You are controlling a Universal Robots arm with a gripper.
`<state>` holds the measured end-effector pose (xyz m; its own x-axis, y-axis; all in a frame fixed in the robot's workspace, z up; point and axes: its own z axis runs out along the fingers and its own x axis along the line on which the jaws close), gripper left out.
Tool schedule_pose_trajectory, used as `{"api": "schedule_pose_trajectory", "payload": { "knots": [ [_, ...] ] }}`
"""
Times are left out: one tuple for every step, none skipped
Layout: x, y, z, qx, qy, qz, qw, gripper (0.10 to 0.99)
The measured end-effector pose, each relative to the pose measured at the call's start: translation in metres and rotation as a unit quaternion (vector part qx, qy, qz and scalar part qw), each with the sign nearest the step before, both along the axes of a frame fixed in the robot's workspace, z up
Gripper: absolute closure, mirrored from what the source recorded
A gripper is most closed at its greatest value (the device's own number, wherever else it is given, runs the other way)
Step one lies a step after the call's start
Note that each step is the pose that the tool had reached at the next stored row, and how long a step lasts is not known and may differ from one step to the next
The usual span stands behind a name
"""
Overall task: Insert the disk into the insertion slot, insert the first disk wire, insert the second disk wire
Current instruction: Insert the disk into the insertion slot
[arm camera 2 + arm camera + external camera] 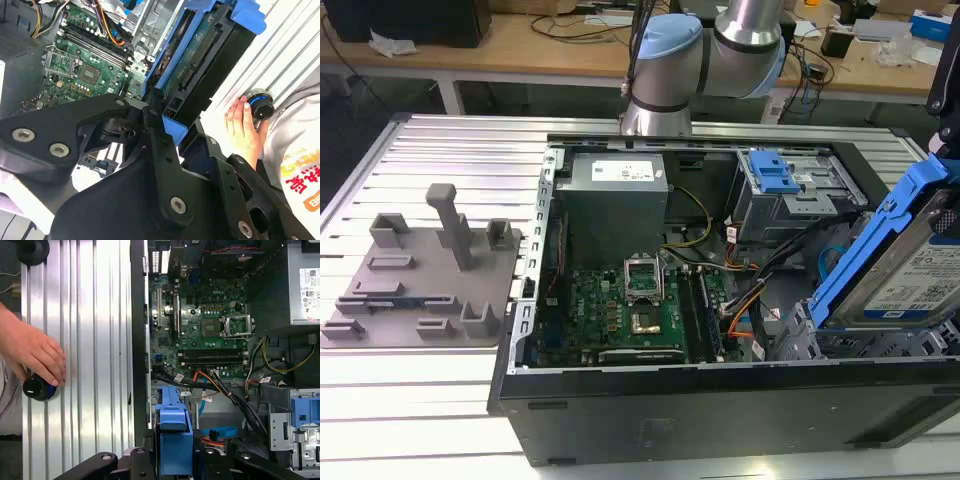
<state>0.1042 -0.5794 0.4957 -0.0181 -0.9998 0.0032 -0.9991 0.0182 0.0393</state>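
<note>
Slatted table (420,400) bears a computer case (720,420) and grey fixture (430,282).

We see a silver metal table (440,150) whose top is ribbed with long grooves; in the first wrist view its grooved top catches bright, even light. Beyond the table's far edge stands a long wooden bench (520,55) on white legs (451,95), with a dark floor (370,100) beneath it. On the bench lie tangled cables (570,22) and crumpled paper (392,44). A black box (410,20) sits at the end on the exterior view's left, a blue box (930,22) at the other end.
</note>
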Motion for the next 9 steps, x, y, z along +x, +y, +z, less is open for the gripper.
{"api": "schedule_pose_trajectory", "payload": {
  "knots": [
    [0.0000,0.0000,0.0000,0.0000,0.0000,0.000,1.0000,0.722],
    [0.0000,0.0000,0.0000,0.0000,0.0000,0.000,1.0000,0.722],
    [0.0000,0.0000,0.0000,0.0000,0.0000,0.000,1.0000,0.722],
    [0.0000,0.0000,0.0000,0.0000,0.0000,0.000,1.0000,0.722],
    [0.0000,0.0000,0.0000,0.0000,0.0000,0.000,1.0000,0.722],
    [0.0000,0.0000,0.0000,0.0000,0.0000,0.000,1.0000,0.722],
    [0.0000,0.0000,0.0000,0.0000,0.0000,0.000,1.0000,0.722],
    [0.0000,0.0000,0.0000,0.0000,0.0000,0.000,1.0000,0.722],
    [0.0000,0.0000,0.0000,0.0000,0.0000,0.000,1.0000,0.722]
  ]
}}
